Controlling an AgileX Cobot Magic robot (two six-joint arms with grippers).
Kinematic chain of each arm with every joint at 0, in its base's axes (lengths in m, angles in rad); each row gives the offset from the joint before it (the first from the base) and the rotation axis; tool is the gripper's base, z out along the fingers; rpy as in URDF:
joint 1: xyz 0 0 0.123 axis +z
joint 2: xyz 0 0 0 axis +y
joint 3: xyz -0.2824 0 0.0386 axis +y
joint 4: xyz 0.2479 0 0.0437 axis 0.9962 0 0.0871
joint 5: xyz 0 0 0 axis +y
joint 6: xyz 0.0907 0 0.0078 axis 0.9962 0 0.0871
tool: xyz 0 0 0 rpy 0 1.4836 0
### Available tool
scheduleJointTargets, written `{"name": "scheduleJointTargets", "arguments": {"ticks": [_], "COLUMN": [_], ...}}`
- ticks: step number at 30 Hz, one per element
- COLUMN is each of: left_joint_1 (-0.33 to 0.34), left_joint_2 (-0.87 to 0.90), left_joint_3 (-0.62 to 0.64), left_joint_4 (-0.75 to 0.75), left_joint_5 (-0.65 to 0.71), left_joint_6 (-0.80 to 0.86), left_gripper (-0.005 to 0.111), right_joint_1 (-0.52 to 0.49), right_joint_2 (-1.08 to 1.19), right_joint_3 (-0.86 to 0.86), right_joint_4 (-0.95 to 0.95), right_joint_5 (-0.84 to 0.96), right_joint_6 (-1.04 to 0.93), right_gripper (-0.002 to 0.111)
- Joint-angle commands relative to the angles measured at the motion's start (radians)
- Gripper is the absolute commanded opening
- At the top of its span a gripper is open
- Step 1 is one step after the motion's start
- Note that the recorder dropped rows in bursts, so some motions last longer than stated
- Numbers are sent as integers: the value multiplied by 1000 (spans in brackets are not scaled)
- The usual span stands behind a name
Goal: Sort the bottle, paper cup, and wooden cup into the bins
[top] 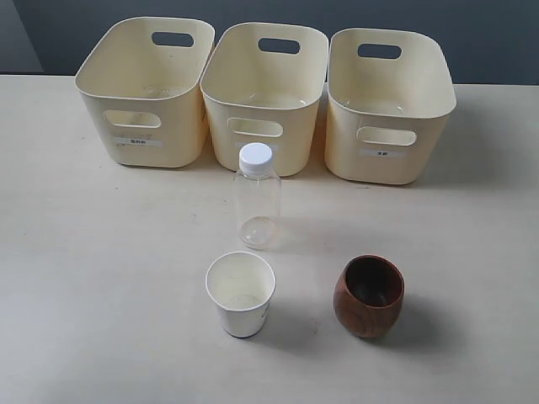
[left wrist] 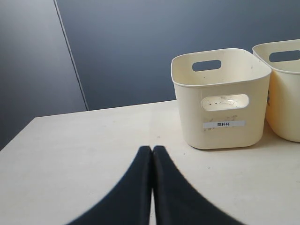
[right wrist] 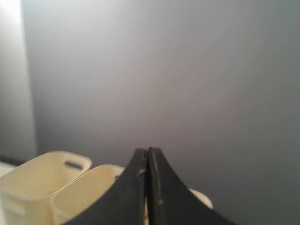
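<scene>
In the exterior view a clear bottle [top: 257,198] with a white cap stands upright at the table's middle. In front of it stands the white paper cup [top: 241,294], and to its right the brown wooden cup [top: 369,296]. Three cream bins stand in a row at the back: left bin [top: 145,93], middle bin [top: 264,97], right bin [top: 387,105]. Neither arm shows in the exterior view. My left gripper [left wrist: 152,149] is shut with nothing in it, well above the table and well short of the left bin [left wrist: 220,101]. My right gripper [right wrist: 147,151] is shut and empty, with the bins [right wrist: 44,180] beyond it.
A dark grey wall rises behind the table. The pale tabletop [top: 101,278] stretches wide on both sides of the cups. The left wrist view shows the table's back edge [left wrist: 93,112] and a second bin [left wrist: 286,89] at the frame's border.
</scene>
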Motion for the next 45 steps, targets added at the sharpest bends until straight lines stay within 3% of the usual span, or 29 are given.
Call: {"name": "scheduleJointTargets", "arguments": {"ticks": [1,10,14,16,22,26,32,45], "left_joint_1": [0,0,0,0,0,0,0,0], "left_joint_2": [-5,-5,-5,-5,-5,-5,-5,-5], "left_joint_3": [2,2,2,2,2,2,2,2], "left_joint_4": [0,0,0,0,0,0,0,0], "left_joint_5": [-5,-5,-5,-5,-5,-5,-5,-5], "left_joint_6": [-1,-1,-1,-1,-1,-1,-1,-1], "left_gripper": [0,0,0,0,0,0,0,0], "right_joint_1": [-3,11,175,316,591,699,756,756], "right_joint_2": [158,461,557,585,666,758,875,1044], "right_joint_3": [-93,-146,-141,-141,-98,-93,-93,-93], "right_joint_4": [186,-13,-236,-440,-612,-711,-743,-762], "right_joint_5": [284,610,635,594,563,530,488,420], "right_joint_6": [-229,-245,-209,-71,57,144,159,184], "right_gripper": [-1,-1,-1,-1,-1,-1,-1,-1]}}
